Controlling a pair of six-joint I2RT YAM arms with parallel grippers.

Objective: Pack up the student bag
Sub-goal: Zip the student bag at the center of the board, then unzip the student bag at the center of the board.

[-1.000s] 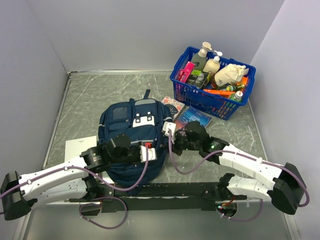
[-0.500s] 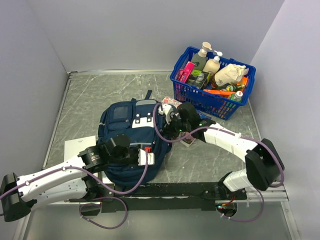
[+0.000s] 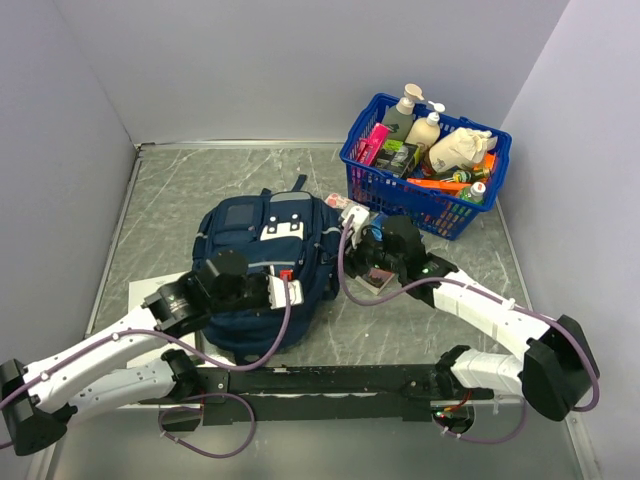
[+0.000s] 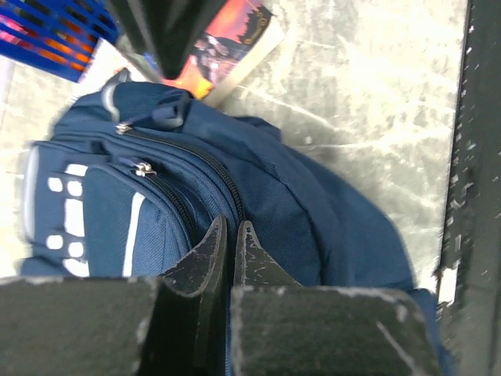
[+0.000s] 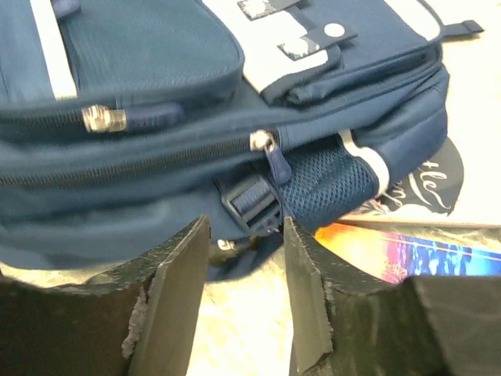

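Student bag (image 3: 235, 238): one; blue basket (image 3: 410, 206): one

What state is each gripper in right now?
Left gripper: closed over the student bag; grip cannot be told.
Right gripper: open, holding nothing.

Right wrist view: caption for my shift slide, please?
Open right gripper faces the student bag's side zipper pull, a colourful book lying alongside.
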